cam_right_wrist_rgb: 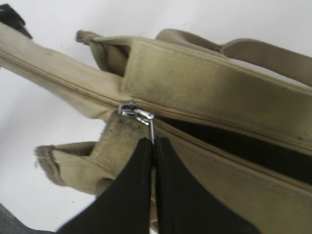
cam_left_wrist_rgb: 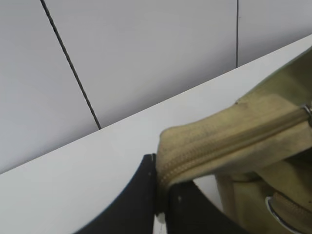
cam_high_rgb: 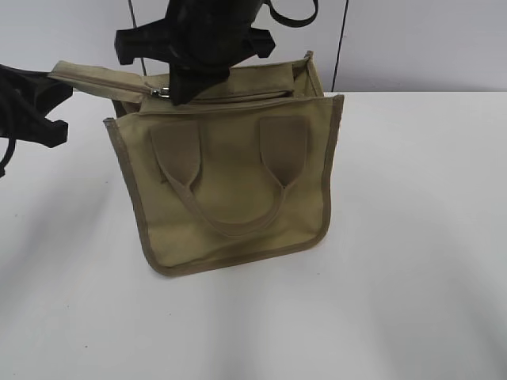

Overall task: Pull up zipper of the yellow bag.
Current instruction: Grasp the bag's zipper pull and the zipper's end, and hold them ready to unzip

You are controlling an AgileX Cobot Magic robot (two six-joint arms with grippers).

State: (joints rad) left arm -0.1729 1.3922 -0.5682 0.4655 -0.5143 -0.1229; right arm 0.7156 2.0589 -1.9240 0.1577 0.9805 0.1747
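Note:
The yellow bag (cam_high_rgb: 230,190) stands on the white table, its looped handle facing me. Its top strip sticks out to the left. My left gripper (cam_left_wrist_rgb: 162,195) is shut on the end of that strip (cam_left_wrist_rgb: 204,146), where the tan zipper line runs; in the exterior view this gripper (cam_high_rgb: 47,107) is at the far left. My right gripper (cam_right_wrist_rgb: 153,146) is shut on the silver zipper pull tab (cam_right_wrist_rgb: 139,114) at the bag's top edge. In the exterior view the right gripper (cam_high_rgb: 184,89) hangs over the tab (cam_high_rgb: 161,93) near the bag's top left corner. The bag mouth (cam_right_wrist_rgb: 234,141) is open to the right of the tab.
The white table (cam_high_rgb: 412,277) stretches around the bag, with a grey panelled wall (cam_high_rgb: 412,39) close behind it. The bag's second handle strap (cam_right_wrist_rgb: 258,53) lies at the far side.

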